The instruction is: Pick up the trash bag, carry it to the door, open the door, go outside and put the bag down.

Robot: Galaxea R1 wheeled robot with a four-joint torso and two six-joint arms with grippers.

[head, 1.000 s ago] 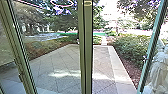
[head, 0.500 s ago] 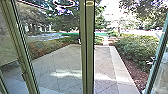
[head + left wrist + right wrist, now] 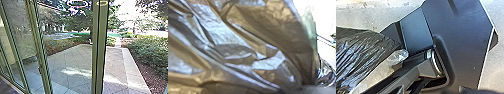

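Observation:
Shiny, creased plastic of the trash bag (image 3: 243, 57) lies close against the camera in the left wrist view. Dark wrinkled plastic of the bag (image 3: 358, 55) also appears in the right wrist view, beside a pale, translucent piece (image 3: 393, 60). How the grippers stand on the bag cannot be made out. In the head view, the green-framed glass doorway has a thick upright (image 3: 99, 50) near the middle. To the right of that upright the paved yard looks brighter than through the pane on its left.
Outside lies light paving (image 3: 72, 62) with a pale stone border (image 3: 135, 70). Bushes (image 3: 150, 52) grow along its right side, with trees farther back. A slanting frame bar (image 3: 38, 50) and more glazed panels stand at the left, above a low sill.
The camera has turned left: the whole scene has shifted right, more panels and an indoor floor corner have come in at left, and the right-hand teal frame has gone out of the picture.

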